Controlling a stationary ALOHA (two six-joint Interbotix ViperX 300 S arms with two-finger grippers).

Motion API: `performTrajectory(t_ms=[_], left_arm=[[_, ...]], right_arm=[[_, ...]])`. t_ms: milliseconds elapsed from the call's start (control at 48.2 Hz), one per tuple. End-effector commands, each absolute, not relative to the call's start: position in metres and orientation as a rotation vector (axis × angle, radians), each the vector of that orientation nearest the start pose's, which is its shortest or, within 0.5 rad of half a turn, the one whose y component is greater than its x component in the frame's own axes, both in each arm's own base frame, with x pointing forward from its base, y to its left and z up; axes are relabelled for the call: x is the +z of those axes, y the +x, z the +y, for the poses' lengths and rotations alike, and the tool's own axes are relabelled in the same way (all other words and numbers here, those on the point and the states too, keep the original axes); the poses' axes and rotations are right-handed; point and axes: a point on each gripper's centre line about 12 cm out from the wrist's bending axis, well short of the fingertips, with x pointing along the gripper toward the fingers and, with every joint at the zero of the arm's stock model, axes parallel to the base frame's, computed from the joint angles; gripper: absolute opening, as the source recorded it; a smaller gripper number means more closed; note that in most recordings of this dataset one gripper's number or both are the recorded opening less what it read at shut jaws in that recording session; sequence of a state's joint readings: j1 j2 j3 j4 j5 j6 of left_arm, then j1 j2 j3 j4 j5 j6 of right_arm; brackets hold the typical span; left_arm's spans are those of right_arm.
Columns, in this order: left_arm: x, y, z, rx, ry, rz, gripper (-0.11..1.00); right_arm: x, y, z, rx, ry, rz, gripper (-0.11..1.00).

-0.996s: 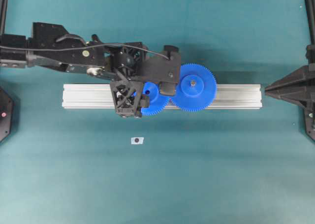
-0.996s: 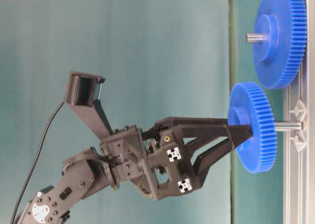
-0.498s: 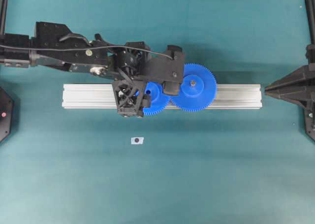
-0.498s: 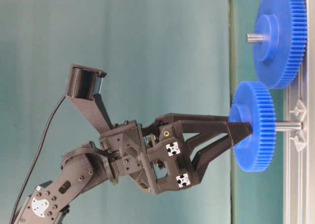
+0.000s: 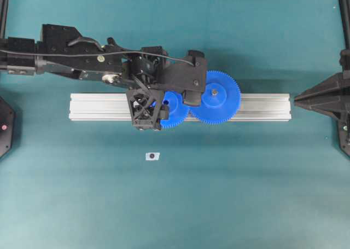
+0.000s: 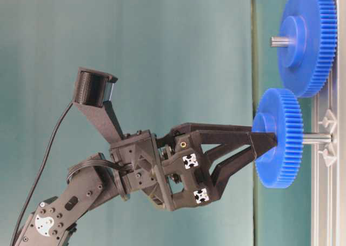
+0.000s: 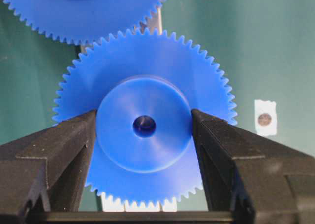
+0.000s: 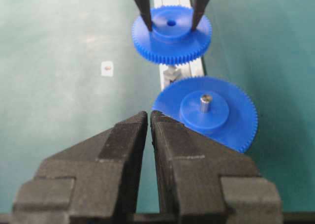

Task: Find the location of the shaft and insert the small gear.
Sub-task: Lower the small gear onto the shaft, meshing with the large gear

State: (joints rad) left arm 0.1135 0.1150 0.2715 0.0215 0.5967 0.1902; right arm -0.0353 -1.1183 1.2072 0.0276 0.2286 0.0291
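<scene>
Aluminium extrusion rail point(image 5: 262, 107) lies across the middle of the overhead view, long axis running 9 to 3 o'clock on the teal table point(image 5: 219, 205).

Left gripper point(image 7: 143, 128) reaches in from 9 o'clock; its jaws are clamped on the raised hub of the small gear point(image 7: 147, 71), one fingertip point(image 7: 74, 135) on each side, as the left wrist view shows.

Right gripper point(image 8: 149, 123) is parked at the 3 o'clock edge of the overhead view, jaws drawn together with only a sliver of gap, holding nothing.

Larger gear point(image 5: 215, 97) sits seated on its own pin at 3 o'clock of the small gear, teeth just beside or overlapping the small gear's.

The small gear is over the rail, face parallel to it, its bore axis perpendicular to the rail. In the table-level view the shaft point(image 6: 316, 139) shows as a bare length between gear and rail, so I judge the gear partly on and not seated.

Small white tag with a dark dot point(image 5: 152, 156) lies at 6 o'clock of the gear, well apart.

Risks, as judged:
- Bore tilts against the shaft and binds.
- Teeth clash crest-on-crest with the larger gear and block descent.
- Early release leaves the gear cocked.
</scene>
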Motion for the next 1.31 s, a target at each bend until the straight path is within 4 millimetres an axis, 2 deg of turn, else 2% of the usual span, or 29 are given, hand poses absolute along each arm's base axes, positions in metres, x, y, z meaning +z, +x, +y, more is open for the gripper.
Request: performTrajectory(t_ms=[0,270,415,540,685,913,1017,1163,1246,1287], left_arm=[[0.223,0.438,0.055,0.027,0.144,0.945,0.65],[0.224,0.437,0.055,0.028,0.139,0.942,0.66],[0.223,0.436,0.054,0.027,0.142,0.945,0.85],[0.229,0.439,0.054,0.030,0.136,0.929,0.88],[0.249,0.440,0.054,0.037,0.139,0.881,0.87],[0.294,0.432,0.054,0.049,0.153,0.776,0.87],[0.299,0.425,0.053,0.050,0.152,0.764,0.86],[0.293,0.420,0.052,0.049,0.150,0.770,0.79],[0.288,0.419,0.051,0.047,0.148,0.776,0.65],[0.287,0.419,0.051,0.049,0.150,0.773,0.53]], right_arm=[[0.252,0.169,-0.006,-0.040,0.068,0.304,0.19],[0.253,0.169,-0.006,-0.040,0.068,0.303,0.19],[0.253,0.169,-0.006,-0.042,0.068,0.302,0.19],[0.252,0.169,-0.006,-0.040,0.068,0.304,0.19],[0.253,0.169,-0.006,-0.042,0.068,0.302,0.19],[0.253,0.169,-0.006,-0.045,0.069,0.301,0.19],[0.253,0.169,-0.007,-0.049,0.070,0.302,0.19],[0.253,0.169,-0.007,-0.051,0.070,0.302,0.19],[0.253,0.169,-0.007,-0.051,0.070,0.302,0.19],[0.253,0.169,-0.007,-0.051,0.070,0.301,0.19]])
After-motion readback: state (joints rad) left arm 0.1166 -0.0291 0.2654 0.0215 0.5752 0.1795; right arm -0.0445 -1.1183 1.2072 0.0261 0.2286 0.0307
